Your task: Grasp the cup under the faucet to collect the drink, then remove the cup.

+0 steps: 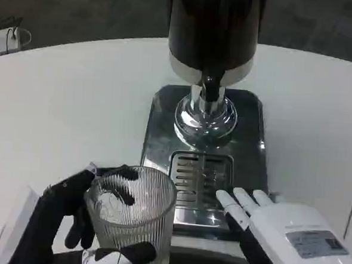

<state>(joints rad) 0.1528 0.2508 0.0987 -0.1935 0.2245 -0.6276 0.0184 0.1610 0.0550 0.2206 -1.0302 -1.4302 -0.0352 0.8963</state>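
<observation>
While my left hand [85,207] fingers wrap the ribbed cup [132,216] near the counter [64,101] front edge, short of the faucet [209,89], and my right hand [277,231] fingers hover spread near the dispenser base [247,148], the pour may miss.

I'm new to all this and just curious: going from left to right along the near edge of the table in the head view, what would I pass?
Left hand → ribbed clear cup → drip grate → right hand.

Likely a lab or demo room: bare white counter [76,102], dark carpet floor [100,10], cables [8,35] upper left.
</observation>
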